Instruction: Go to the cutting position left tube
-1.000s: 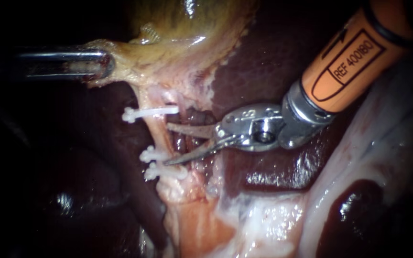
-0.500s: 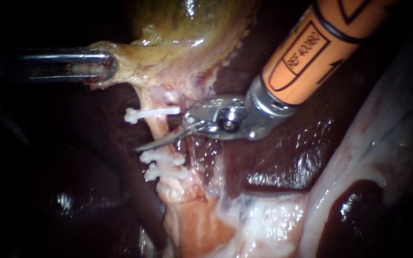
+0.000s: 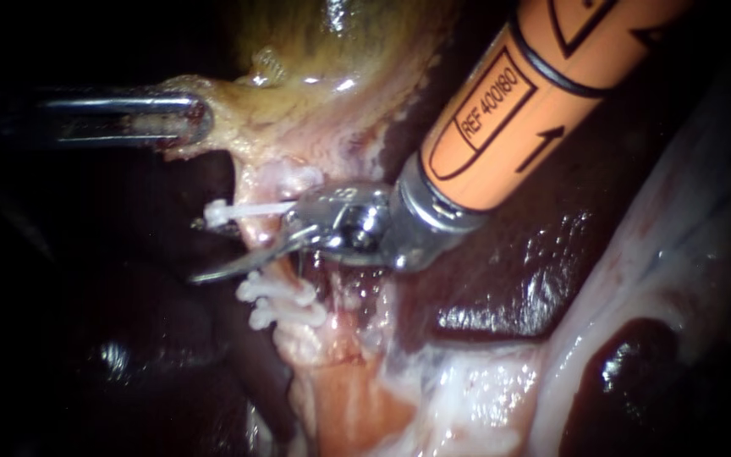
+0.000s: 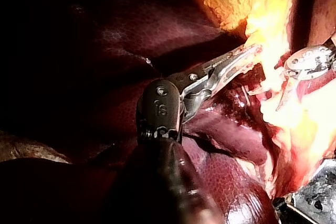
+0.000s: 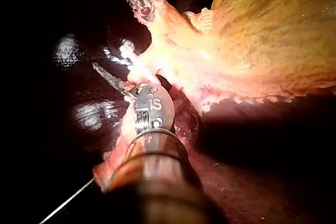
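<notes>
My right instrument (image 3: 228,245) has its blades apart, with the left tube (image 3: 252,234) lying in the gap between them, between the upper clip (image 3: 243,209) and the two lower clips (image 3: 274,300). I judge the blades should sit square across the tube, clear of either clip (the upper one is very near). My left instrument (image 3: 186,118) is clamped on the gallbladder (image 3: 332,51) edge, apparently tensioning the tube; liver (image 3: 501,288) lies just beneath
</notes>
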Motion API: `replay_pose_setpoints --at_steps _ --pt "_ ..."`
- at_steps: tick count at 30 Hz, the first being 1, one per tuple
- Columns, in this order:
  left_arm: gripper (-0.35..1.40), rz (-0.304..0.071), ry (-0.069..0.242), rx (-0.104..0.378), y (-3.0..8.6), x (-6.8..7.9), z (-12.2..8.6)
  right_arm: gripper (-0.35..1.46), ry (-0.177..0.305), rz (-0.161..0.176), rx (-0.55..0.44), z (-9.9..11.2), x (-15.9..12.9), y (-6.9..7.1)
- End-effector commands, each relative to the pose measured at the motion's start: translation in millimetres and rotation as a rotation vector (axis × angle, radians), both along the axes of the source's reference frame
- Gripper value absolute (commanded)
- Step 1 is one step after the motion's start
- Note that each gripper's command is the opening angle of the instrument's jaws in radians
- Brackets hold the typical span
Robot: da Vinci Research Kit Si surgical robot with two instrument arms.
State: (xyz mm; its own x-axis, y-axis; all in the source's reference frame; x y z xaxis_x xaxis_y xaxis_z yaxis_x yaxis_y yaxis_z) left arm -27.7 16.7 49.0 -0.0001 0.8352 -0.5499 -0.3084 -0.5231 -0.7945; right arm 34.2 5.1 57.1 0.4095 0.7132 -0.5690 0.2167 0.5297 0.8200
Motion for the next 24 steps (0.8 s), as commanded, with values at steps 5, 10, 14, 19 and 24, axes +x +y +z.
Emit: replay_pose_setpoints --at_steps 5,10,14,19,24 --pt "-0.35 0.001 -0.001 0.000 0.0 0.0 0.0 1.43 0.034 0.000 0.030 -2.0 0.4 -0.5" --pt "-0.35 0.001 -0.001 0.000 0.0 0.0 0.0 1.43 0.047 0.002 0.037 -2.5 0.4 -0.3" --pt "-0.35 0.001 -0.001 0.000 0.1 0.0 0.0 1.43 0.047 0.002 0.038 -2.5 0.3 -0.2" --pt "-0.35 0.001 -0.001 0.000 0.1 0.0 0.0 1.43 0.050 0.003 0.038 -2.4 0.3 -0.2" --pt "-0.35 0.001 -0.001 0.000 0.1 0.0 0.1 1.43 0.047 0.003 0.044 -2.2 0.3 -0.1"
